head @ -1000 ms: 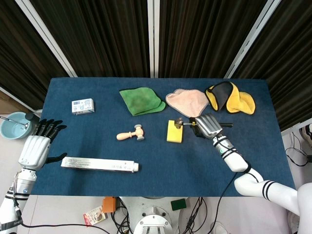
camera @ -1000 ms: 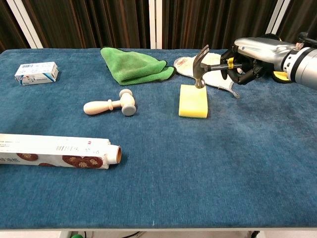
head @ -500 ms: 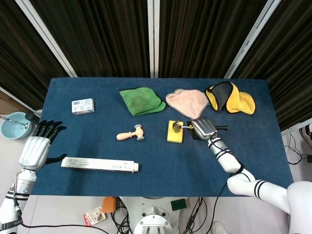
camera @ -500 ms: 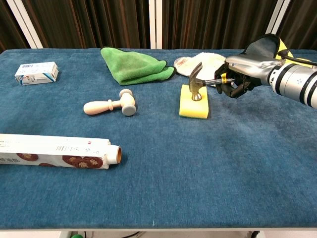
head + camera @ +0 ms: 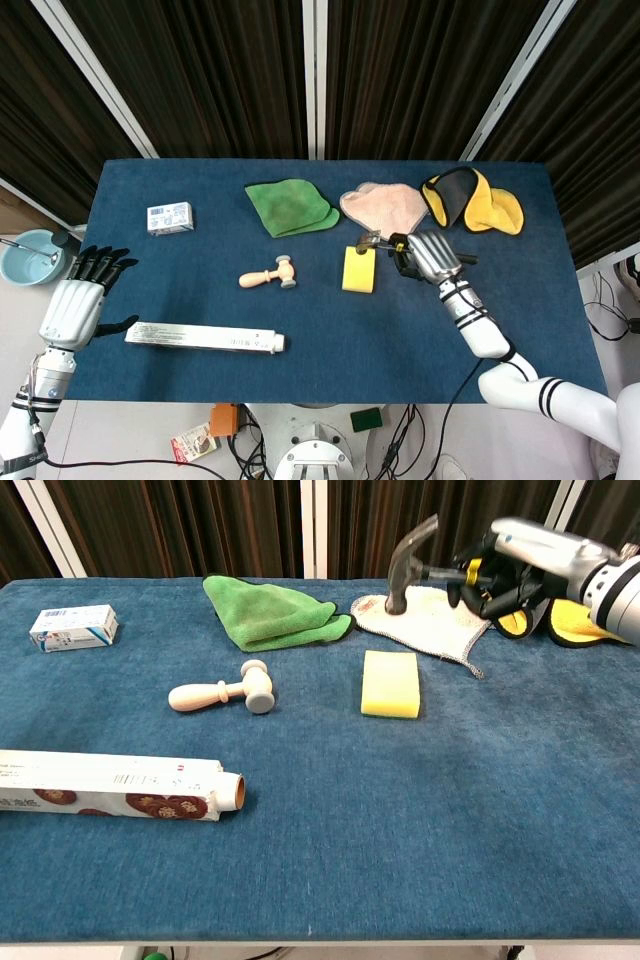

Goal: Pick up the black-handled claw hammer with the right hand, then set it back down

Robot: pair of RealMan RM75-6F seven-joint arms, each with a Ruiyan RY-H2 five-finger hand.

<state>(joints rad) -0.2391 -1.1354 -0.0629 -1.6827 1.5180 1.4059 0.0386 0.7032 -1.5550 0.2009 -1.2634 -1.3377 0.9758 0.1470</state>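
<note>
up went the hammer (image 5: 412, 560) again: half a second ago its metal head sat down on the yellow sponge (image 5: 391, 683), and now it is lifted clear of it, up in the air over the near edge of the pink cloth (image 5: 430, 621). the right hand (image 5: 505, 570) has its fingers wrapped tight around the black handle and holds the hammer with the head pointing to the left. in the head view the same hand (image 5: 428, 256) sits just to the right of the sponge.

the left hand (image 5: 75, 300) is far away at the left edge of the blue table (image 5: 320, 820). it holds nothing and its fingers are spread apart.

so the picking up looks done. what is left is to put the hammer back down on the table and let go.

other things lie around: a small wooden mallet (image 5: 222, 692), a green cloth (image 5: 271, 612), a long box (image 5: 118, 785), a little white box (image 5: 73, 627) and a yellow and black cloth (image 5: 472, 200).
</note>
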